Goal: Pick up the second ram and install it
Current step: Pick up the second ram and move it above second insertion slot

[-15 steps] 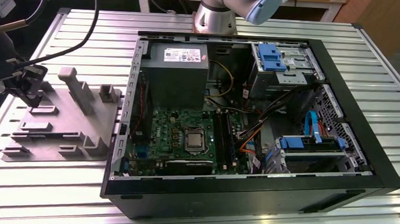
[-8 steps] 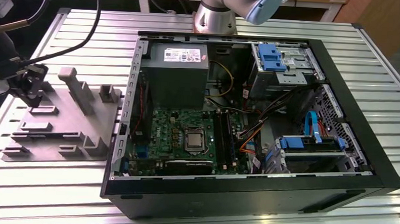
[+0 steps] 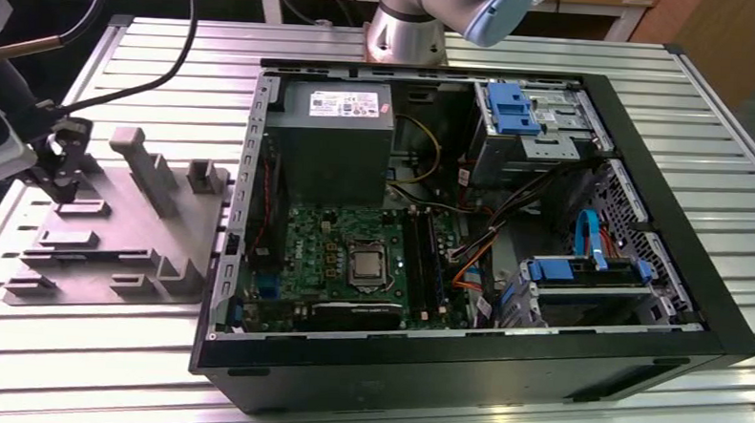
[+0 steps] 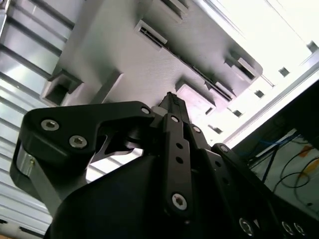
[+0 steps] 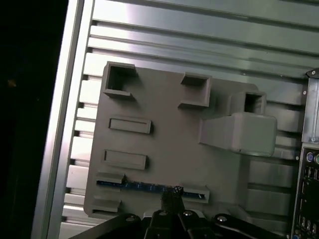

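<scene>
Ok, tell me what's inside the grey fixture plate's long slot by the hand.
A thin blue-green circuit-board strip sits in the slot of the flat grey plastic fixture plate. The black hand covers part of it; the slot hides its lower edge.

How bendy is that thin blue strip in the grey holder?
The second ram looks like a thin, flat circuit strip, so probably stiff and light. It sits on edge in a slot of the grey fixture, so it would likely tip without support.
</scene>
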